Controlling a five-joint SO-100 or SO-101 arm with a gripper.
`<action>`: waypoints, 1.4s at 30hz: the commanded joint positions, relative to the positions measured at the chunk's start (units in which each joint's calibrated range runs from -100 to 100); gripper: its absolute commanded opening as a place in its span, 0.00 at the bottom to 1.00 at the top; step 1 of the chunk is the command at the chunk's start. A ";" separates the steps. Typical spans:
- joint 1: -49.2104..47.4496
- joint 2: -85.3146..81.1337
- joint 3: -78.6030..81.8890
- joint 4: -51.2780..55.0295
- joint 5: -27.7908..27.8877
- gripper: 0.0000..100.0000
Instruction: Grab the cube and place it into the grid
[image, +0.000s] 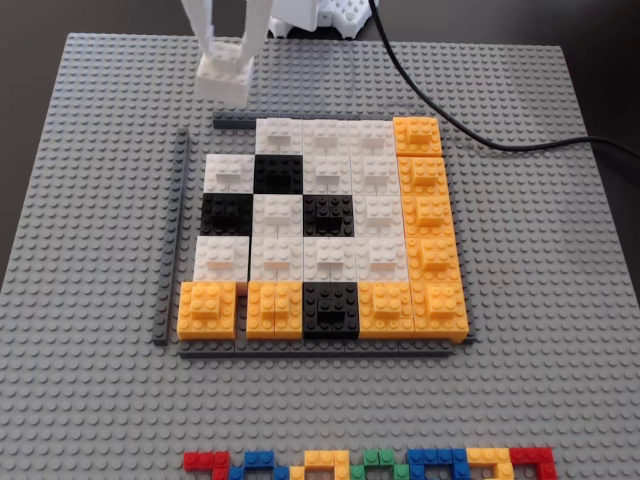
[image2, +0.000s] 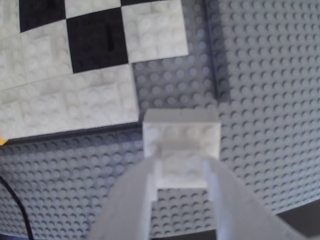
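My white gripper (image: 226, 52) is shut on the white cube (image: 224, 78) and holds it just above the grey baseplate, beyond the grid's far left corner in the fixed view. In the wrist view the cube (image2: 181, 132) sits clamped between my two white fingers (image2: 131, 200), with the gripper (image2: 181, 167) over bare studs. The grid (image: 330, 235) is a mosaic of white, black and orange blocks; its far left corner cell (image: 228, 135) shows bare baseplate. That open cell shows in the wrist view (image2: 170, 82) just beyond the cube.
The grey baseplate (image: 100, 200) covers the table. Dark grey strips edge the grid at the left (image: 172, 235), far side (image: 232, 121) and near side (image: 320, 350). A black cable (image: 450, 125) runs off to the right. A row of small coloured bricks (image: 370, 464) lies at the near edge.
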 joint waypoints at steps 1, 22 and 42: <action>0.68 -1.23 1.48 -2.62 0.63 0.03; -0.79 4.79 5.83 -7.84 0.88 0.03; -2.93 8.66 5.55 -9.99 0.68 0.03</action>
